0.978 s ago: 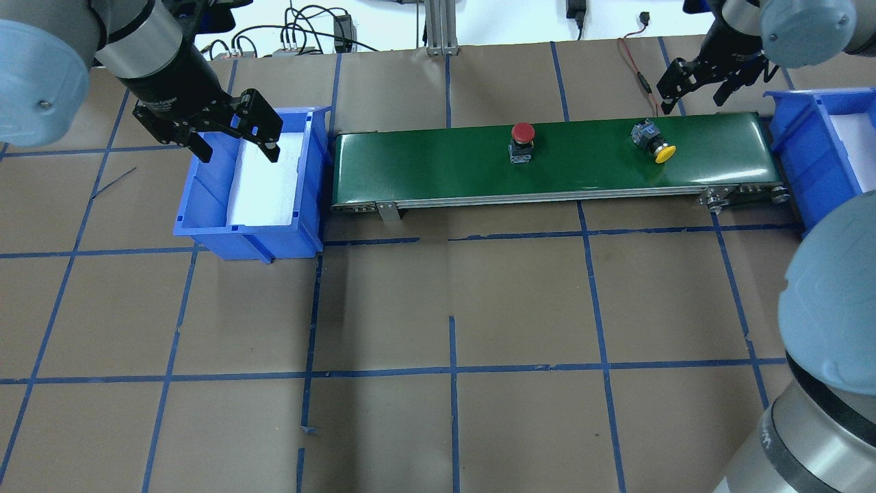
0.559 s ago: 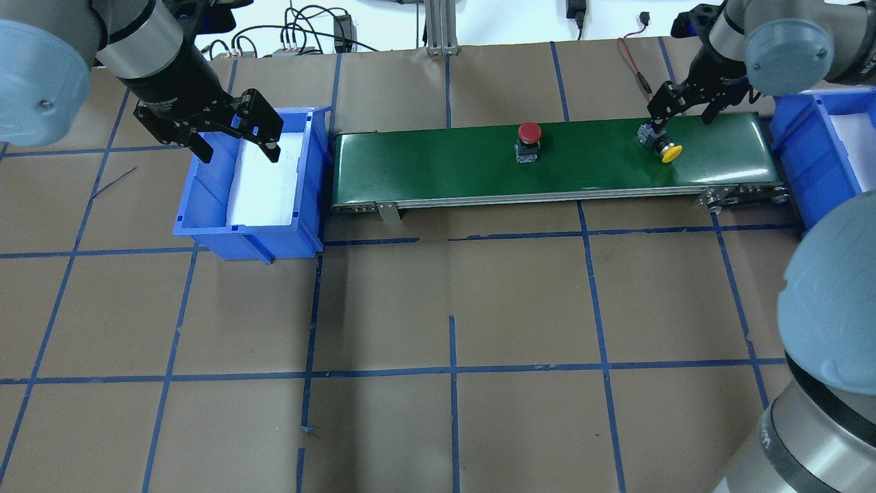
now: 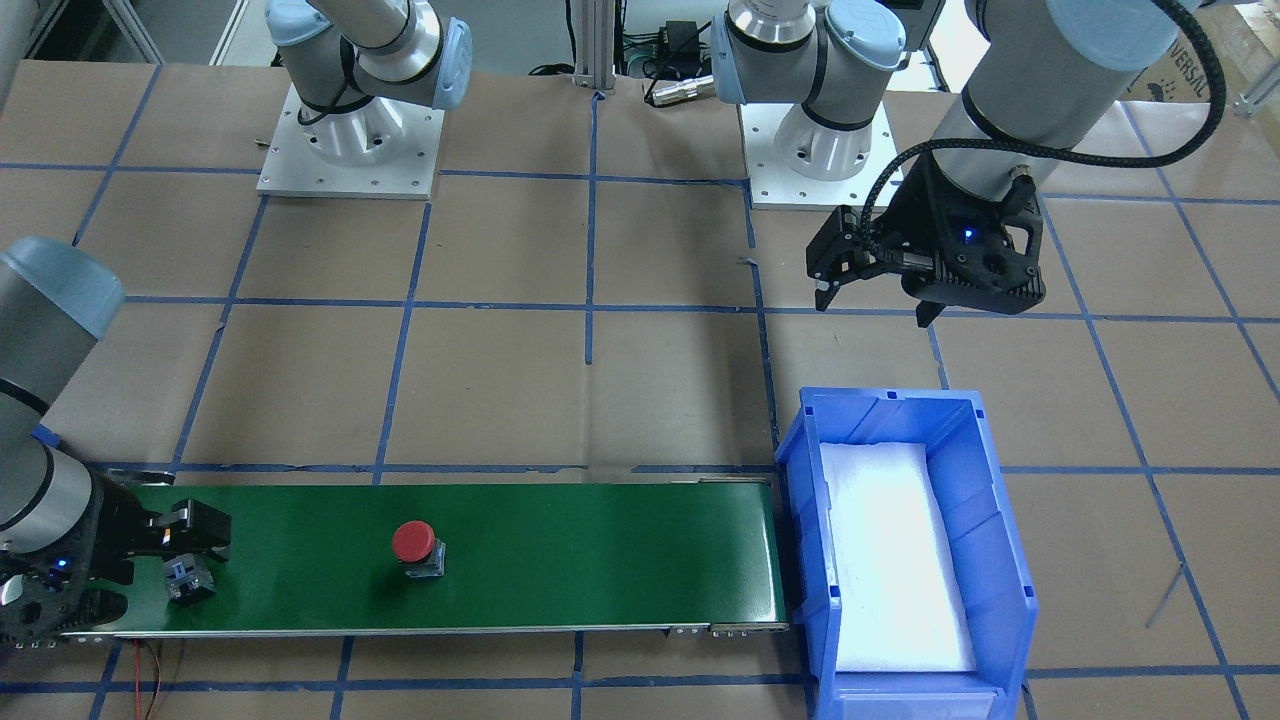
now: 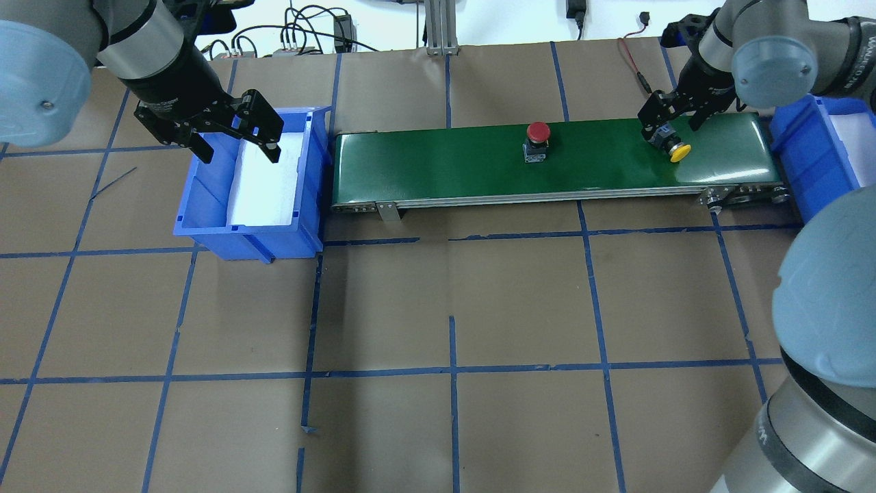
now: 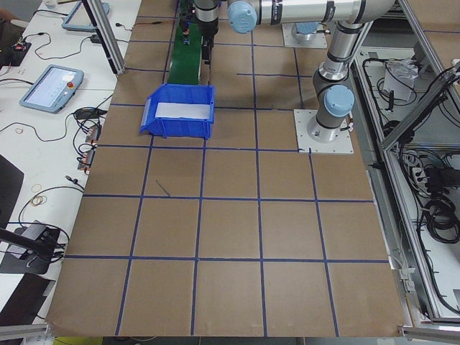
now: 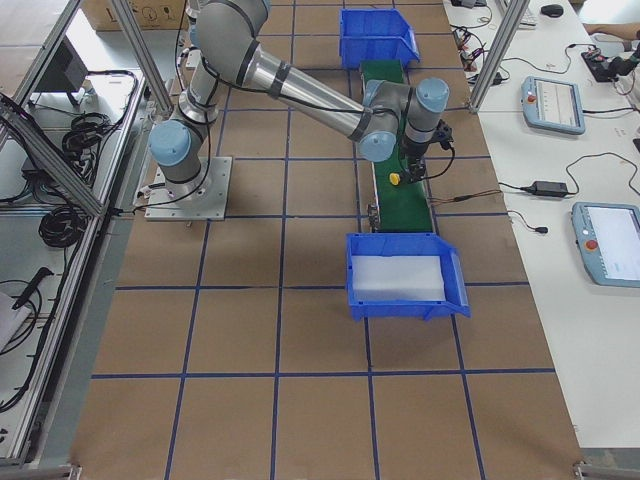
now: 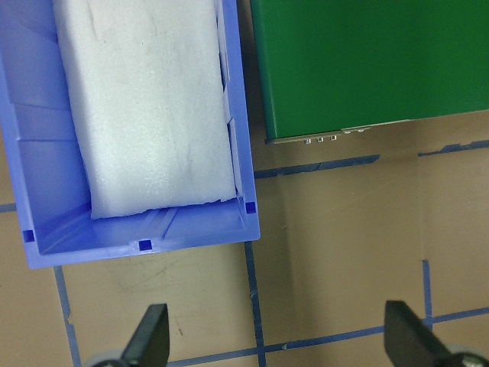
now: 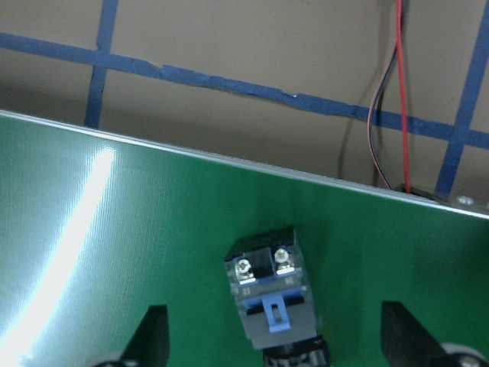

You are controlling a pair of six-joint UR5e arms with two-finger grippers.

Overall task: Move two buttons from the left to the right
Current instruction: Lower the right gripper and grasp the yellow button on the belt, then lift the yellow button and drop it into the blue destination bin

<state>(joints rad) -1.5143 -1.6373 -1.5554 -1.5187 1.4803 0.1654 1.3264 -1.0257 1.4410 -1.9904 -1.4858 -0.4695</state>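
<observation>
The red-capped button stands upright near the middle of the green conveyor belt; it also shows in the front view. The yellow-capped button lies on its side near the belt's right end. My right gripper is open and low over the belt, its fingers on either side of the yellow button's grey-black body, apart from it. My left gripper is open and empty above the left blue bin, whose floor holds only white foam.
A second blue bin with white foam stands just past the belt's right end. A red wire runs behind the belt near my right gripper. Brown paper with blue tape lines covers the table.
Both buttons have moved right along the belt. My right gripper has come down and left until it straddles the yellow button. My left arm has not moved.
</observation>
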